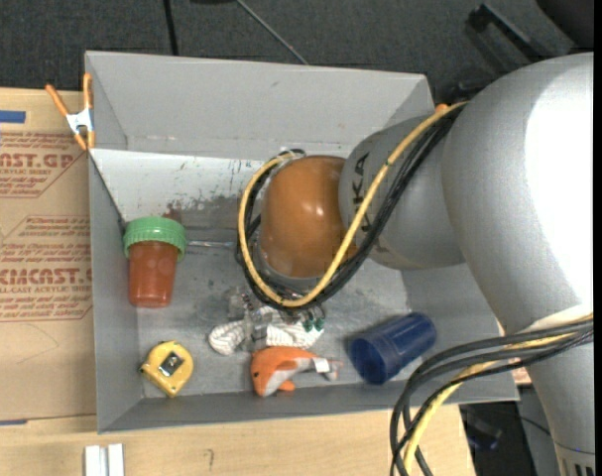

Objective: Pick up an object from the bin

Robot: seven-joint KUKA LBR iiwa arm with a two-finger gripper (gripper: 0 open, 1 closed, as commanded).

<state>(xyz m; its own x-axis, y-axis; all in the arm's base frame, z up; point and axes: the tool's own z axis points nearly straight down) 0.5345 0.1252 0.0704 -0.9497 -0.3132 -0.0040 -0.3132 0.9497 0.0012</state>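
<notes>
My gripper (284, 317) is low over the front middle of the bin, mostly hidden under the arm's wrist. Just to its front left lies a white crumpled piece (226, 338), touching or nearly touching the gripper's body. Directly in front of it, an orange and white plastic object (274, 368) rests by the front wall. A dark blue cup (390, 347) lies on its side to the right of the gripper, its open end facing front left.
An orange jar with a green lid (152, 264) lies on its side at the bin's left side. A small yellow tape measure (168, 366) sits in the front left corner. The arm and its cables cover the bin's right half.
</notes>
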